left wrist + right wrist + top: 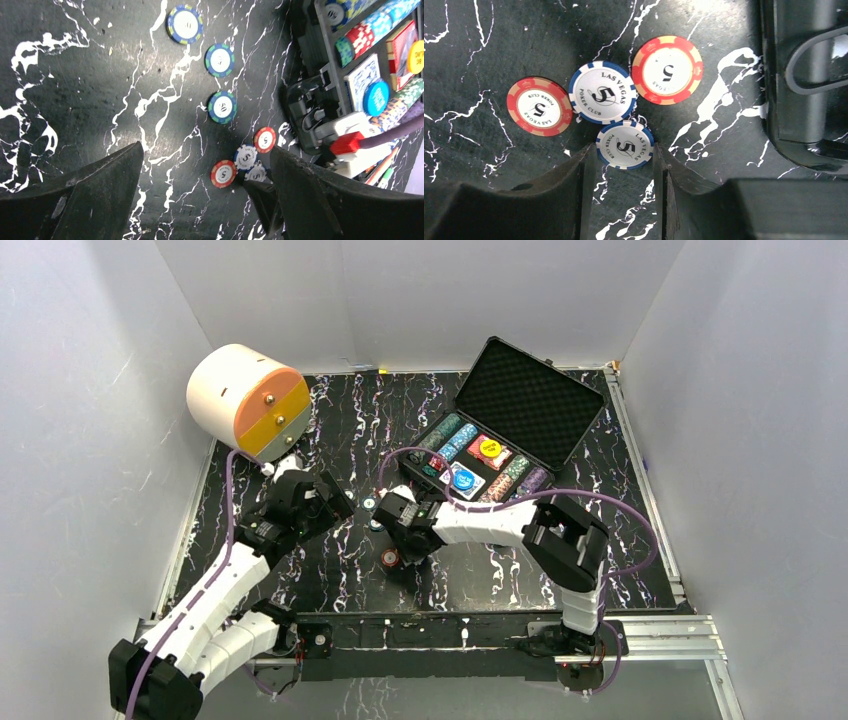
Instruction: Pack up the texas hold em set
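The black case [530, 400] stands open toward the far right of the table [480, 585], with its foam-lined lid raised. Its tray holds rows of chips [357, 40] in several colours and two card decks. One deck [361, 75] carries a blue disc [376, 97] and the other a yellow disc [489, 448]. Off the case's near left corner, four loose chips lie flat on the table in a tight cluster. A red chip [667, 69] lies nearest the case, with a blue-and-white chip [602, 92] just beside it. A second red chip [539, 113] lies beyond that, and a lower blue-and-white chip [625, 140] completes the group. Farther out from the case's left side, two blue-and-green chips [219, 59] and one blue-and-cream chip lie apart from one another in a line. The right jaws are low over the cluster and partly closed. Their fingertips [586, 160] stand either side of the lower blue-and-white chip, right at its rim. It cannot be told whether they actually pinch it; the chip lies flat on the table. The left jaws are released and spread wide above the table. Their fingers [100, 200] are off to the left of the cluster, touching no chip. A white-and-orange drawer unit [248, 400] stands well apart from the case, at the far left of the table.
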Tool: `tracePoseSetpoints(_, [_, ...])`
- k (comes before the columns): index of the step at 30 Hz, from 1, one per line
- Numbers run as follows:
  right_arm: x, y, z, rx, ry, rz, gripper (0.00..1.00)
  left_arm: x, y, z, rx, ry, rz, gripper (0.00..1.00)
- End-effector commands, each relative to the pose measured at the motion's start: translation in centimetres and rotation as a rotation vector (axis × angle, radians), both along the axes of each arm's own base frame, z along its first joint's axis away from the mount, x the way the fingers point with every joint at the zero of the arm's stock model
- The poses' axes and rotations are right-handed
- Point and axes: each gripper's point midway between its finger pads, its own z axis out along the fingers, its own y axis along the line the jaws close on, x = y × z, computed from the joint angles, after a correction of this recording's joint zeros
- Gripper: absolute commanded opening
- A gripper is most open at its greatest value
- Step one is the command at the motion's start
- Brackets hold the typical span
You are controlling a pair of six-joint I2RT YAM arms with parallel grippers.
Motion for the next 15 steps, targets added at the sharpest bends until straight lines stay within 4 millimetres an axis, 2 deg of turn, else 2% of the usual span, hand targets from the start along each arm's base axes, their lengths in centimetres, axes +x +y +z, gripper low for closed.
tracePoseSetpoints(1, [1.2, -1.1, 0.9, 0.011, -0.085, -0.068, 0.42, -1.1, -0.7, -1.5, -0.04, 0.049, -0.036, 0.97])
tracePoseSetpoints(8, [2.5, -0.6, 4.8, 0.148, -0.145, -0.148, 0.42, -1.7, -2.6, -2.0, -0.112, 0.038, -0.137, 0.95])
tracePoseSetpoints(15, [3.9, -0.8, 7.4, 0.302, -0.126, -0.275, 0.42, -1.8, -6.4, -1.0, -0.263, -0.019, -0.318, 0.87])
